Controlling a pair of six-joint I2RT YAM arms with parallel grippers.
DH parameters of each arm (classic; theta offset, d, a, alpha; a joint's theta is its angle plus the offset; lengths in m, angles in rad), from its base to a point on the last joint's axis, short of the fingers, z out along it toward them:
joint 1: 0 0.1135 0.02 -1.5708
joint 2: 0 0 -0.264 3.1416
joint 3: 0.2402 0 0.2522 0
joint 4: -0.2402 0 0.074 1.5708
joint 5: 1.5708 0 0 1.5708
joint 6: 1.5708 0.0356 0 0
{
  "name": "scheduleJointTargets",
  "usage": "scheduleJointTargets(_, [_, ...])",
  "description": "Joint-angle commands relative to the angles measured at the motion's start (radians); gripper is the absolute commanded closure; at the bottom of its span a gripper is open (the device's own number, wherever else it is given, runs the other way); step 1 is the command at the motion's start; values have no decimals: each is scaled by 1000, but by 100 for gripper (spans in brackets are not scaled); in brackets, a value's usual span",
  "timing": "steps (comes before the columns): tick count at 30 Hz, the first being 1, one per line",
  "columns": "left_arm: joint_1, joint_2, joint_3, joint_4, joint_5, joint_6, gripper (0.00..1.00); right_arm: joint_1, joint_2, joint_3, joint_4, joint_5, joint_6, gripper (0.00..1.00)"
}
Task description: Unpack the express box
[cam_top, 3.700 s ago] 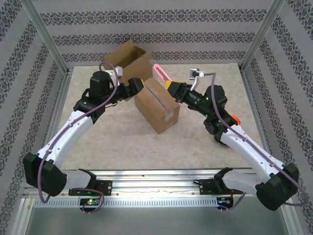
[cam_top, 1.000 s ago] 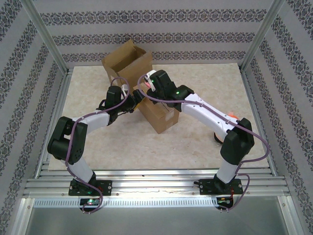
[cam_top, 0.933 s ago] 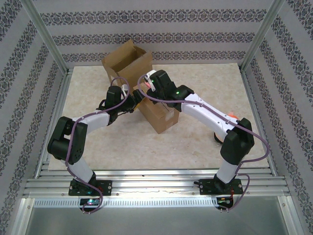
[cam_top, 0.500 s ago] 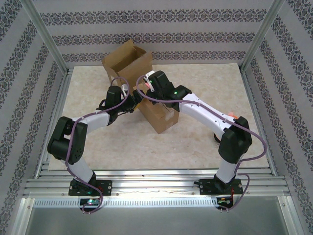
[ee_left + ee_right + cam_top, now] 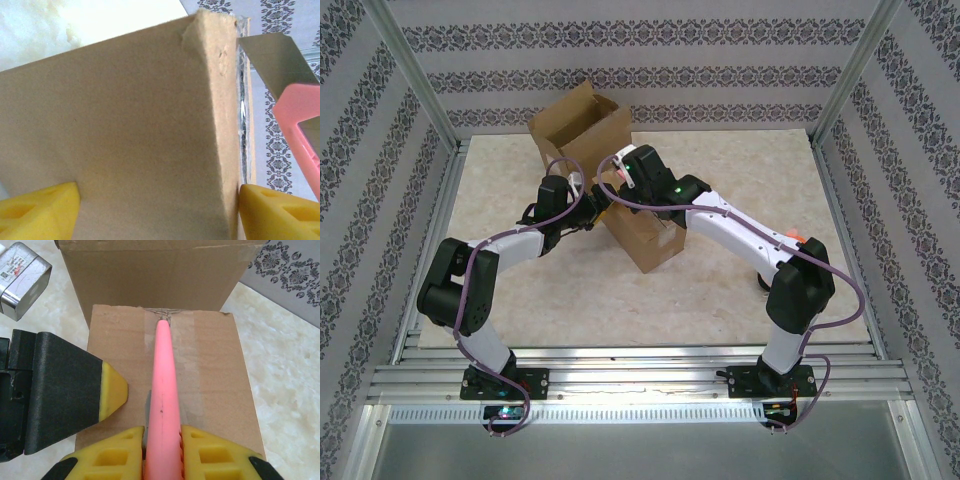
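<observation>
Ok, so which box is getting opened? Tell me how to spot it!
Look at the speckled table: two brown cardboard boxes sit toward its back. The one you want is the taped box, the nearer of the two, close to the middle. Its top is shut with clear tape and a pink cutter points along the seam, while the open box behind it stands open.
</observation>
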Motion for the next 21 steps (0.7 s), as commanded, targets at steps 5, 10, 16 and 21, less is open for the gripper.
scheduleJointTargets(5, [-4, 37, -25, -4, -11, 3, 19, 8, -24, -44, -58, 30, 15, 100])
scheduleJointTargets(10, [-4, 41, -27, -3, -12, 5, 19, 7, -23, -58, -72, 6, 38, 100])
scheduleJointTargets(16, [-4, 41, -25, -9, -14, 9, 19, 8, -35, -62, -91, 8, 51, 100])
scheduleJointTargets(21, [-4, 43, -25, -12, -17, 10, 19, 7, -45, -59, -114, 12, 55, 100])
